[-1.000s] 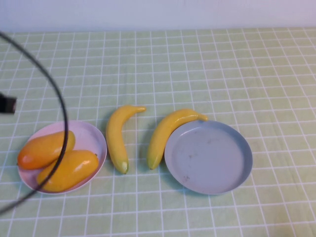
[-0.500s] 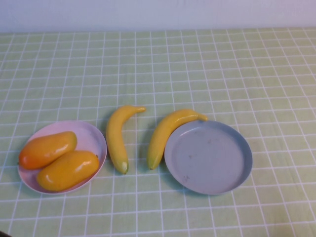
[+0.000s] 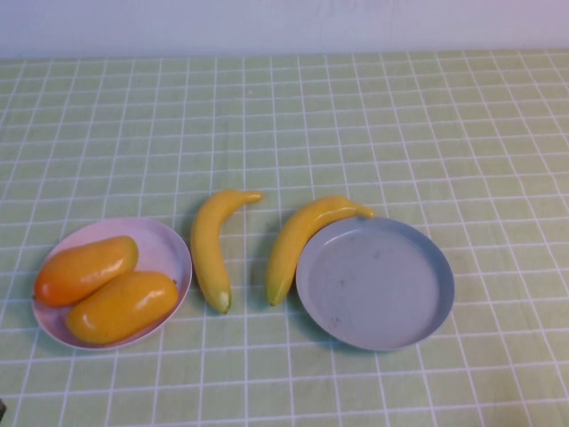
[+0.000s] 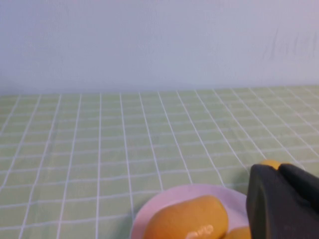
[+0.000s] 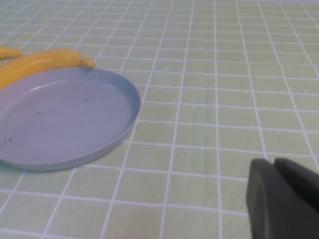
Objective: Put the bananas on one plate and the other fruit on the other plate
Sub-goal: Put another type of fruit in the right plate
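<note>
Two orange-yellow mango-like fruits (image 3: 84, 269) (image 3: 123, 307) lie side by side on the pale pink plate (image 3: 160, 245) at the left. Both bananas rest on the tablecloth: one (image 3: 209, 245) just right of the pink plate, the other (image 3: 302, 236) curving along the left rim of the grey-blue plate (image 3: 373, 285), which holds nothing. Neither arm shows in the high view. My left gripper (image 4: 278, 166) is shut and empty, high up on the near side of the pink plate (image 4: 234, 199) and a mango (image 4: 187, 219). My right gripper (image 5: 273, 160) is shut and empty, to the right of the grey-blue plate (image 5: 65, 119).
A green checked tablecloth (image 3: 400, 116) covers the whole table up to a pale wall (image 3: 284, 22) at the back.
The left arm's black cable and dark end piece, seen over the pink plate a second ago, have left the high view. Fruit and plates have not moved.
</note>
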Available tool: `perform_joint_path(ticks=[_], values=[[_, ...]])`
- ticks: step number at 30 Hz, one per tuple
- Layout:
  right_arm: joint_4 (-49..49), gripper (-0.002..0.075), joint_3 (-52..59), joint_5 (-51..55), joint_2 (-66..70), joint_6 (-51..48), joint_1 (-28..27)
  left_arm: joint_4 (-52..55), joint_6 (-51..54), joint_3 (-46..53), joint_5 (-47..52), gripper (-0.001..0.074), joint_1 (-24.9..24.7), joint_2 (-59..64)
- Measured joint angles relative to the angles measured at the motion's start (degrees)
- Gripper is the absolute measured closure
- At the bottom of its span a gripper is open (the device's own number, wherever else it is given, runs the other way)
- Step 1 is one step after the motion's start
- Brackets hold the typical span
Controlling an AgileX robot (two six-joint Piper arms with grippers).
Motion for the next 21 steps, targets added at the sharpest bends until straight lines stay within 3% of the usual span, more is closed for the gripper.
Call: perform_joint_path(ticks=[5, 9, 15, 21], values=[[0.0, 0.0741, 0.0, 0.0, 0.0, 0.0, 0.0, -0.2, 0.2, 10.0, -16.5, 0.0737, 0.0, -3.1], [0.0, 0.0741, 0.0, 0.0, 0.0, 0.0, 0.0, -0.3, 0.2, 14.3, -19.8, 0.0737, 0.3, -7.2], [0.0, 0.0741, 0.0, 0.0, 0.0, 0.0, 0.0, -0.3, 0.1, 16.4, -16.0, 0.0737, 3.6, -13.7], [0.0, 0.0741, 0.0, 0.0, 0.0, 0.0, 0.0, 0.4, -0.8, 16.4, -3.0, 0.0737, 4.0, -14.3]])
